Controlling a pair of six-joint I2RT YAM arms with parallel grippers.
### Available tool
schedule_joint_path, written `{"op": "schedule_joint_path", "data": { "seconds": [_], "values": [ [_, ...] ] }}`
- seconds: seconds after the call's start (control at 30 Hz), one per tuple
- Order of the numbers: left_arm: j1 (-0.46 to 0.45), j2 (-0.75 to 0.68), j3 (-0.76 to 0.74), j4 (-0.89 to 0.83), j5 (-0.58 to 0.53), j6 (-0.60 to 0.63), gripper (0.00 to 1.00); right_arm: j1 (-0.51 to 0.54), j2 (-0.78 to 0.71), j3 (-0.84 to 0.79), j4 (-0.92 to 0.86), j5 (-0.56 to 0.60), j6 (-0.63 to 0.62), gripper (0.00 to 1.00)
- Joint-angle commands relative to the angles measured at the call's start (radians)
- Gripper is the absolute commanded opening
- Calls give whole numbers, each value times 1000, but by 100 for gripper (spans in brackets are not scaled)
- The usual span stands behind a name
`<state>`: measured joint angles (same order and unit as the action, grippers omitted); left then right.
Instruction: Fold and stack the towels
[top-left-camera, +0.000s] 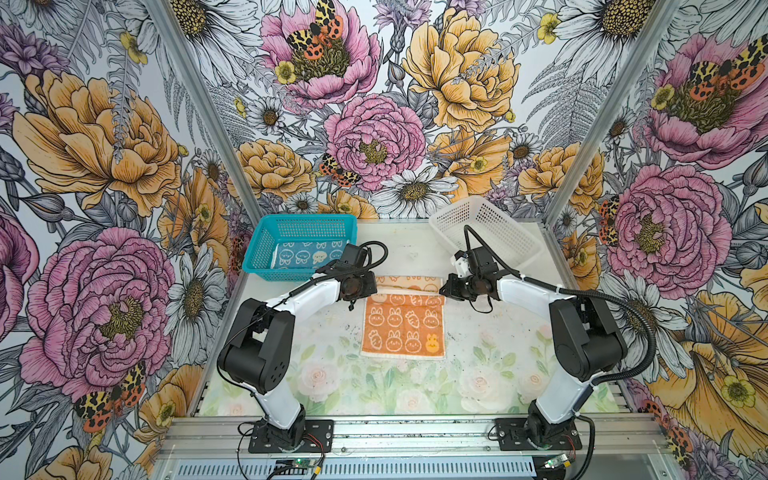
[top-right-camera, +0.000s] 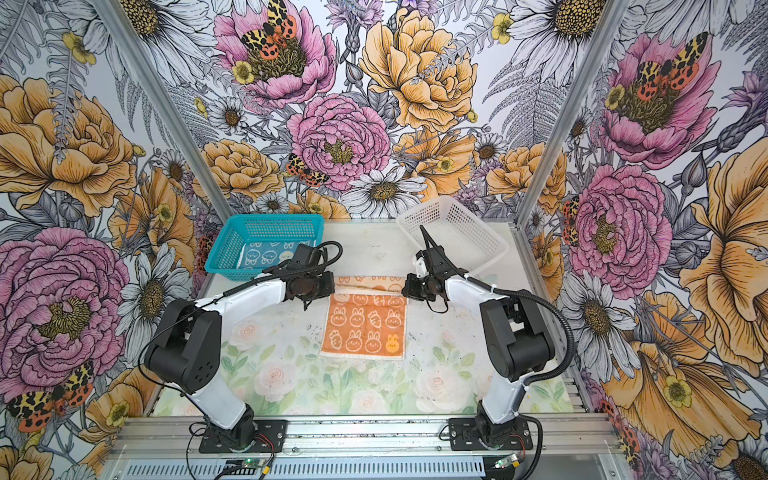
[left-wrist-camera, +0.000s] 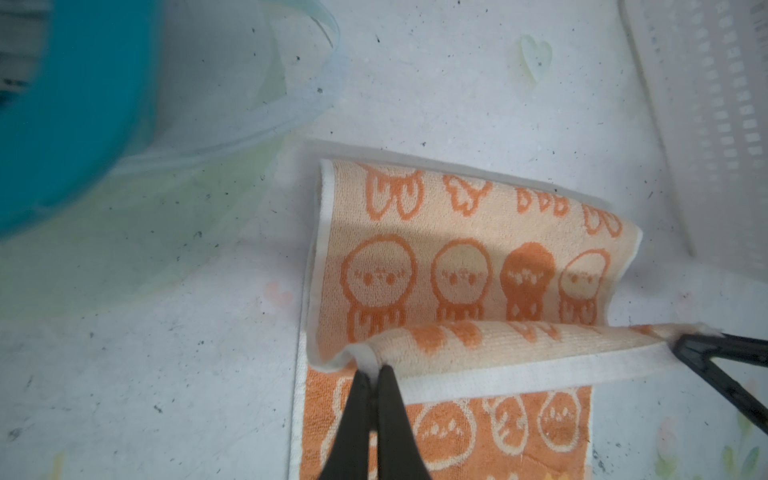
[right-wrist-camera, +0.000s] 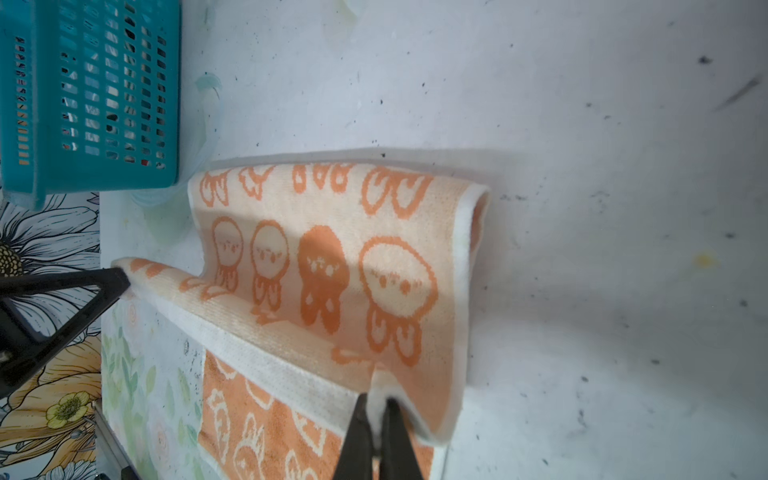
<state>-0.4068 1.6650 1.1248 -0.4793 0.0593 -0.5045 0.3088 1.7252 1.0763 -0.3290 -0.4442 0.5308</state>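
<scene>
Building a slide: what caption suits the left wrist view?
Mid-fold: left gripper and right gripper each pinch a corner of the orange towel.

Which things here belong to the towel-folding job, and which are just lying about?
Job:
- orange towel, two corners pinched by the left gripper and right gripper
- teal towel, lying in the teal basket

Lying about:
- teal basket
- white basket
</scene>
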Motion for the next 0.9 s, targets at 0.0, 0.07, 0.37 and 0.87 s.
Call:
{"op": "schedule_joint_path", "data": {
  "seconds": [0.0, 0.07, 0.37, 0.87],
  "values": [
    [23, -94, -11, -38, -65, 29, 0, 0, -101, 7, -68, 13, -26, 0],
    [22, -124, -22, -41, -69, 23, 0, 3, -150, -8, -81, 15, -31, 0],
    [-12, -246, -170, -55, -89, -22, 0, 32, -250, -88, -156, 39, -63, 0],
    [-61, -264, -403, 21, -67, -85, 0, 107, -180, -299, -18, 78, -20, 0]
  ]
}}
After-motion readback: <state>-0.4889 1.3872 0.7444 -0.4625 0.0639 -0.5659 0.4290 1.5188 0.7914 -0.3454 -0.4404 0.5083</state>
